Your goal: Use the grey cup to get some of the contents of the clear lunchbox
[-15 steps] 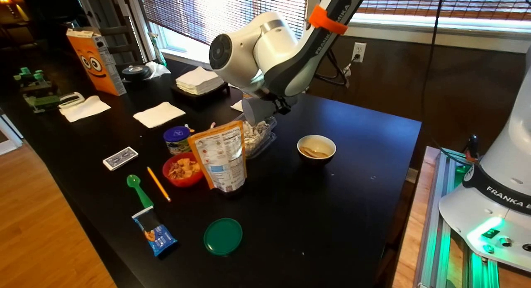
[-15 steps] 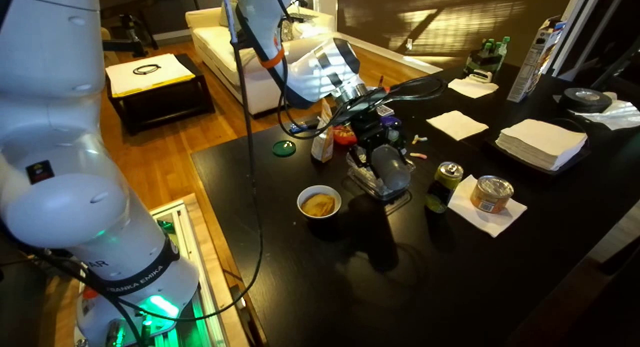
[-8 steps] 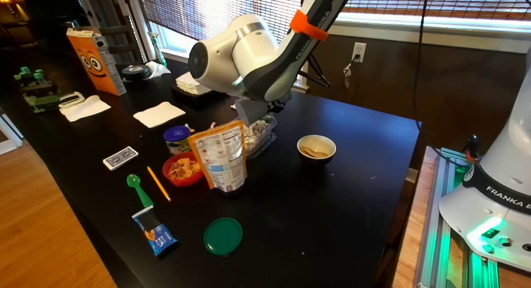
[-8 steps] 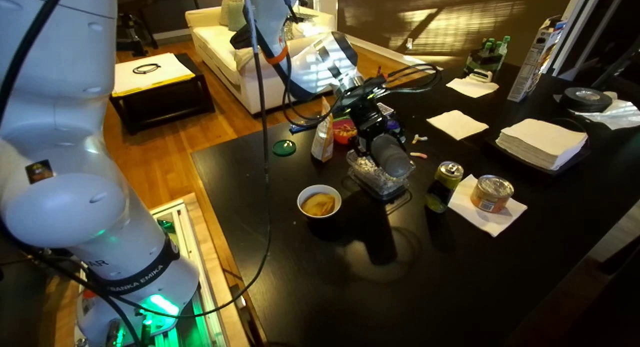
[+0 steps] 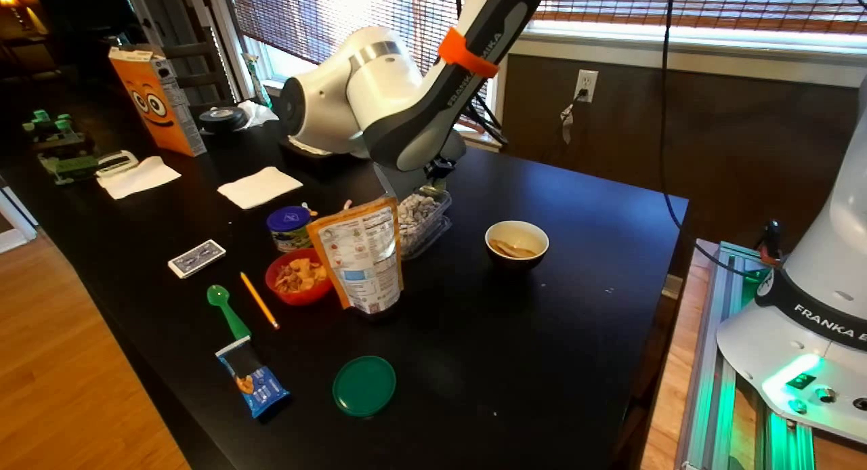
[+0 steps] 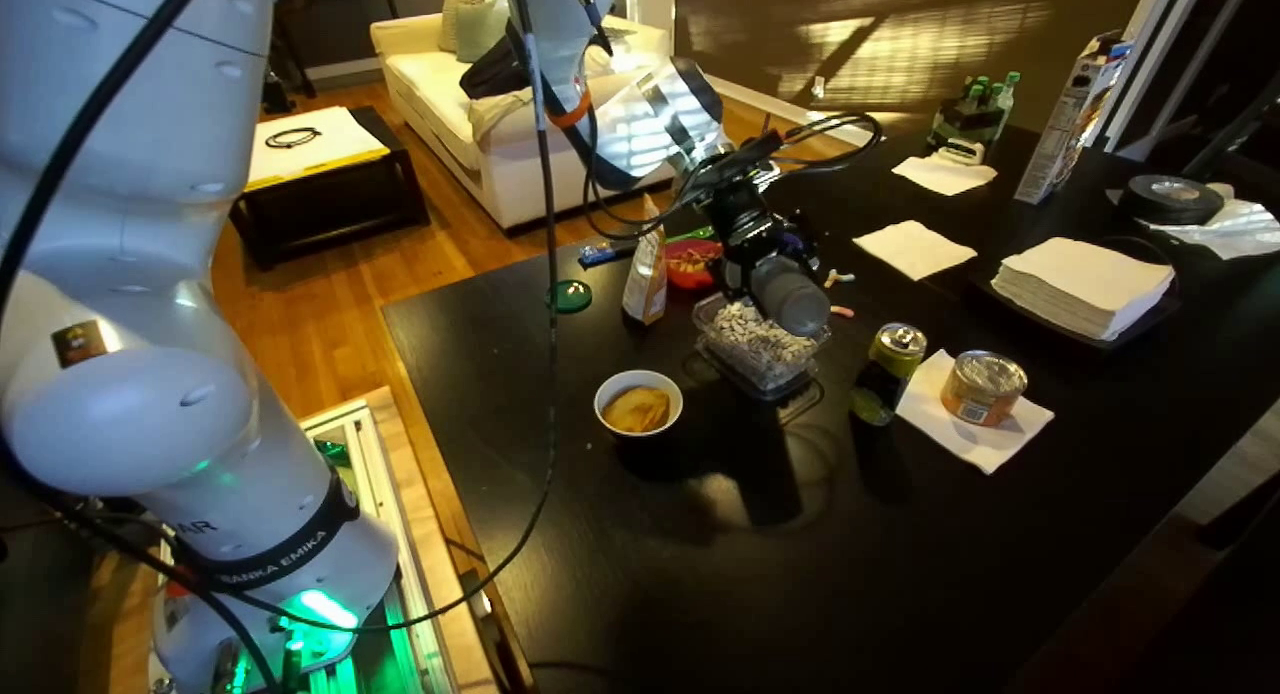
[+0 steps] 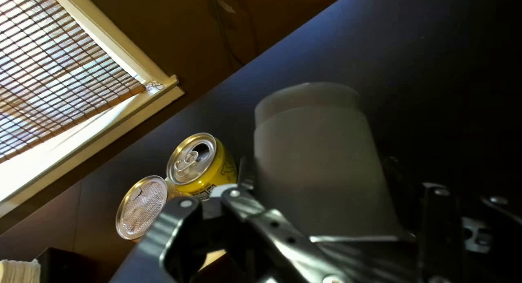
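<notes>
The pincer (image 7: pixel 320 173) is clamped on a tapered grey plastic cup (image 6: pixel 792 299), tilted, with a clear plastic lunchbox (image 6: pixel 730 360) of pale pieces (image 6: pixel 770 346) just below the pincer and a round, dark, cream-lined bowl (image 5: pixel 527 234) farther from it on the black tabletop (image 5: pixel 474 348).

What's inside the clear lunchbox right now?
Pale pieces, too small to identify, lie in the clear lunchbox. In an exterior view, the grey cup covers part of its far side; the pieces hide its bottom.

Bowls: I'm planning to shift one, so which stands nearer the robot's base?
The dark bowl with the pale inside; the red bowl stands farther off, beside the snack bag.
</notes>
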Robot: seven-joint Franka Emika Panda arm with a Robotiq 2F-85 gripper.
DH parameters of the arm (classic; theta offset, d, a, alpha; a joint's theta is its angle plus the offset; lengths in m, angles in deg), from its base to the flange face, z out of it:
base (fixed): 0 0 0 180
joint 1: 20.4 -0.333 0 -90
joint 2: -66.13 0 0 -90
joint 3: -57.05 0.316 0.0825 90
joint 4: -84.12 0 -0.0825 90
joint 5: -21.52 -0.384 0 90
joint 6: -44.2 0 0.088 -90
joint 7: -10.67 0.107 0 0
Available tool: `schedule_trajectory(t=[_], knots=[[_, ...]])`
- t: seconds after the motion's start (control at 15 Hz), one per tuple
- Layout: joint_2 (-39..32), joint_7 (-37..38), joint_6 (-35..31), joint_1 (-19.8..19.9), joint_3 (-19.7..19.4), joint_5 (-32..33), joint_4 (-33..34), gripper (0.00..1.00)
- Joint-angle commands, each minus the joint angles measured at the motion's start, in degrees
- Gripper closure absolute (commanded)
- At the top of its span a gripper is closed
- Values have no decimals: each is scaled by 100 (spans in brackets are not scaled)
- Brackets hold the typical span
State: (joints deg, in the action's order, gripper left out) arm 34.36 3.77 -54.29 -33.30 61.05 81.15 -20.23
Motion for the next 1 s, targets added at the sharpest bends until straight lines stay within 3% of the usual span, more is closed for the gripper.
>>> schedule_trajectory(t=[0.0, 0.33, 0.67, 0.73, 0.93], knots=[[-220, -565, 336, 52, 136, 78, 363, 50], [-291, -1198, 374, 97, 189, 44, 505, 50], [-397, -1332, 748, 75, 222, -178, 703, 50], [-148, -1167, 578, 304, 103, -105, 32, 50], [-293, -1072, 776, 478, 125, -427, 105, 50]])
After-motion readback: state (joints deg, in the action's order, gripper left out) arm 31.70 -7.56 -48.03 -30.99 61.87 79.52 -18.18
